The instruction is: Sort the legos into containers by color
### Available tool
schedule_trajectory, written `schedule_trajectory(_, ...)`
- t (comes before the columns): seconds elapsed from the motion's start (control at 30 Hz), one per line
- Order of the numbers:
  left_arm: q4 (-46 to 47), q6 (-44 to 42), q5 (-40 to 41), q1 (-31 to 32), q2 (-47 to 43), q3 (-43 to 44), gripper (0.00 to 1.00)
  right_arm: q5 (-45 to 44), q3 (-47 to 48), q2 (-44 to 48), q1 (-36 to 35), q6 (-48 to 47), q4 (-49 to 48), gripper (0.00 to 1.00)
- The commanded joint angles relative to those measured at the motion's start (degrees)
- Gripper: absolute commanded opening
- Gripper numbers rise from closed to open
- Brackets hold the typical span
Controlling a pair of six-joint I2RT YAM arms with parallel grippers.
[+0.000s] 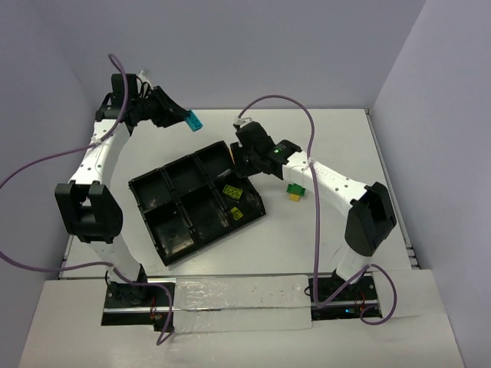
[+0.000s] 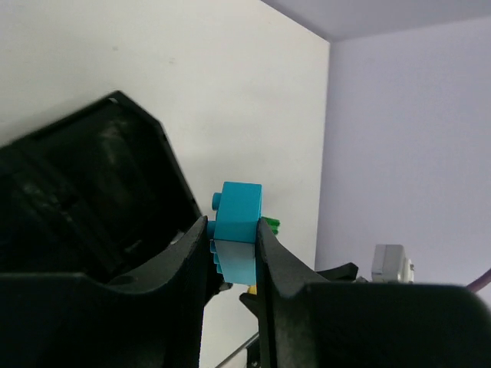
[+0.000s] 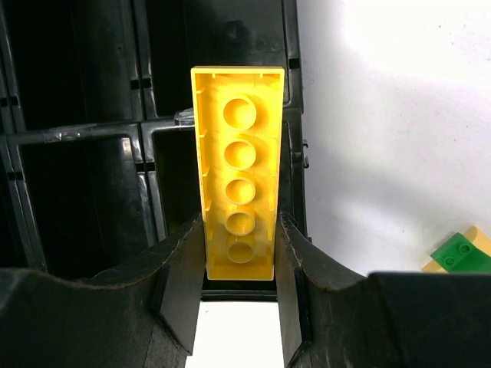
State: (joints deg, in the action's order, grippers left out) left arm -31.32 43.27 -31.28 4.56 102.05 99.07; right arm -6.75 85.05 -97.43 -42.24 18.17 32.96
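Blue lego [image 2: 236, 226] clamped between fingers [image 2: 280, 268], black tray [image 2: 92, 176] behind

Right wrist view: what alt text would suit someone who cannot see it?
A long yellow lego brick is clamped in the right gripper, with the square compartments of the black tray behind it. At lower right, a green lego and a yellow lego lie together on the white table.
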Motion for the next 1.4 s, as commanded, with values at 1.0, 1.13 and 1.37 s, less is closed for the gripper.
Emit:
schedule_trajectory(1.0,-5.84,-11.45,24.68,2.04,-7.28,-16.63,0.0,5.17,35.68,-31.71,-0.03,0.38,5.48,0.19)
schedule_trajectory(1.13,-5.21,-11.3,23.99,2.42,-5.69,-16.42,0.13,5.35,38.18,-32.72,0.05,0.81,6.43,0.46)
schedule_trajectory(1.37,-6.07,-12.25,23.84,3.51,-4.91,-16.19,0.6,4.67,37.85,-30.93,0.11,1.58,6.66,0.64)
